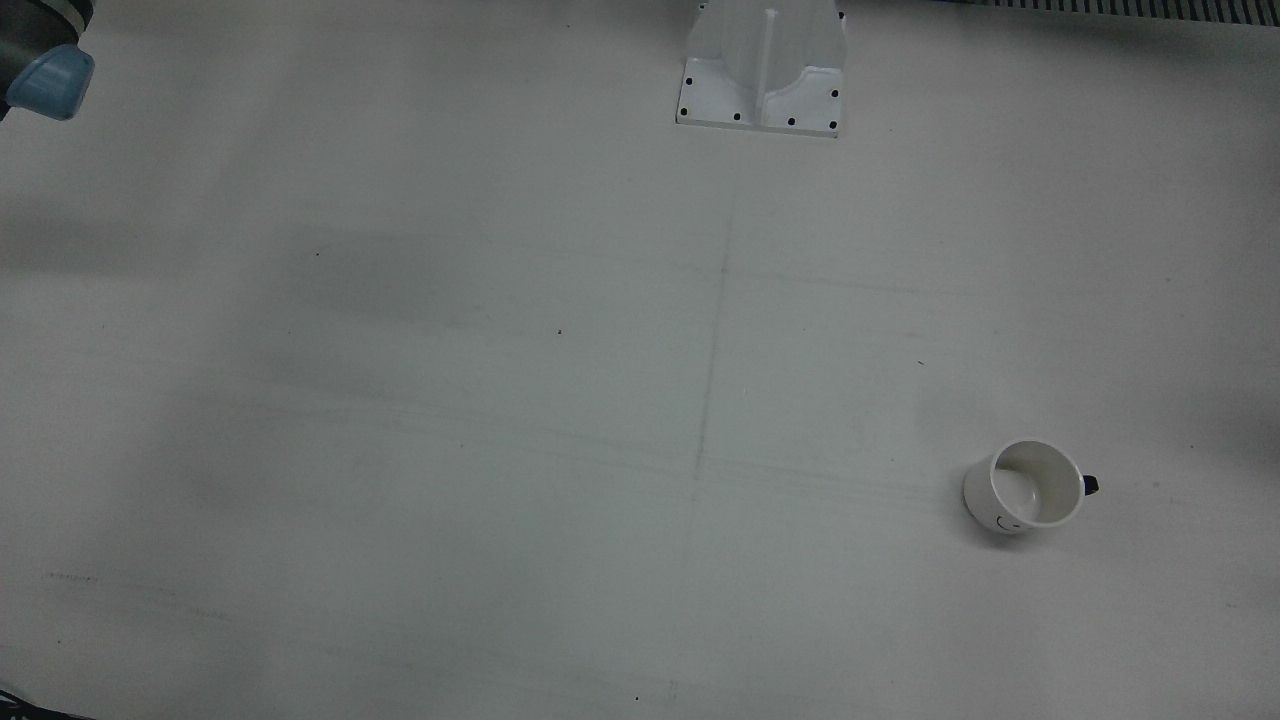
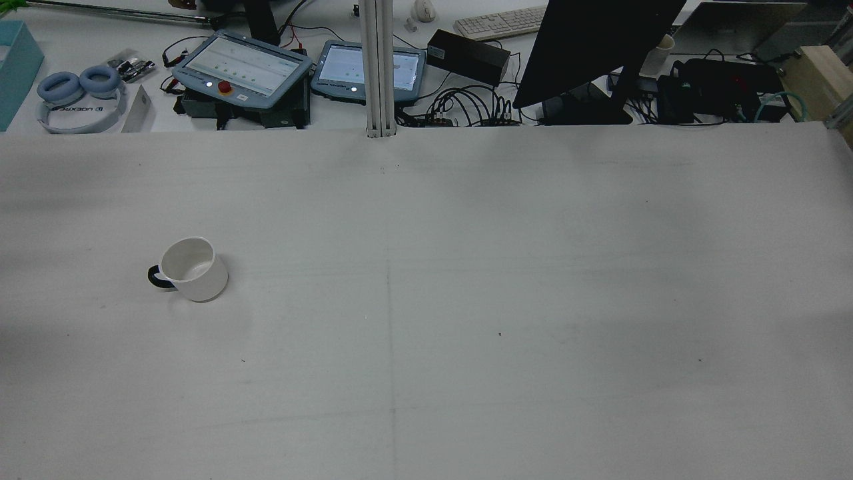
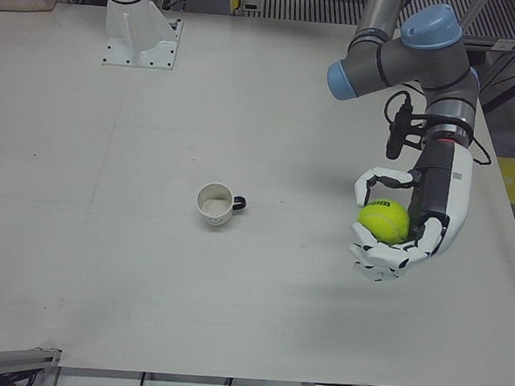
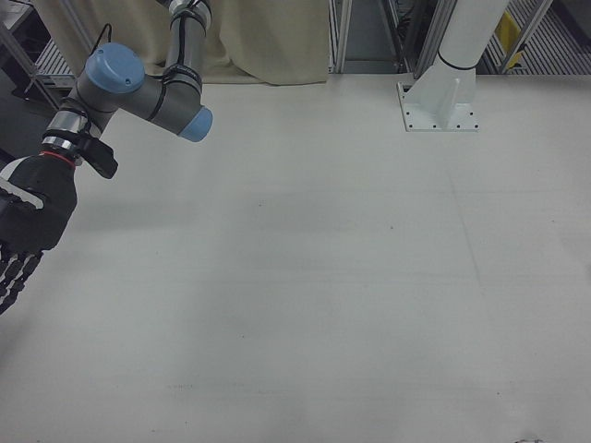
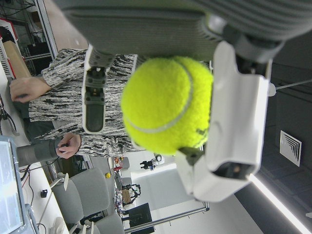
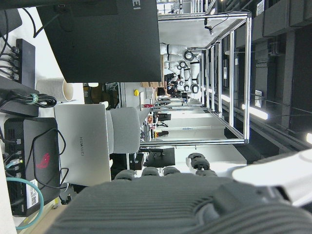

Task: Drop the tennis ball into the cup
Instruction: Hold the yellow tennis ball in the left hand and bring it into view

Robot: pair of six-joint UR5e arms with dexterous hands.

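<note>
Left robot hand point(image 3: 404, 226) cradles tennis ball point(image 3: 383, 222); cup point(image 3: 215, 204) upright

right hand point(image 4: 23, 231): fingertips cut off by frame edge | cup point(image 1: 1025, 487) marking: too small to read

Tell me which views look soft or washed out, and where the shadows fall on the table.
Front view: flat and hazy, with broad grey shadow patches left of centre on the table. Rear view: similar dim bands across the tabletop, while the cup stays fairly crisp. Left-front view: brightest and sharpest. Left hand view: the tennis ball is soft, the room behind sharper.
</note>
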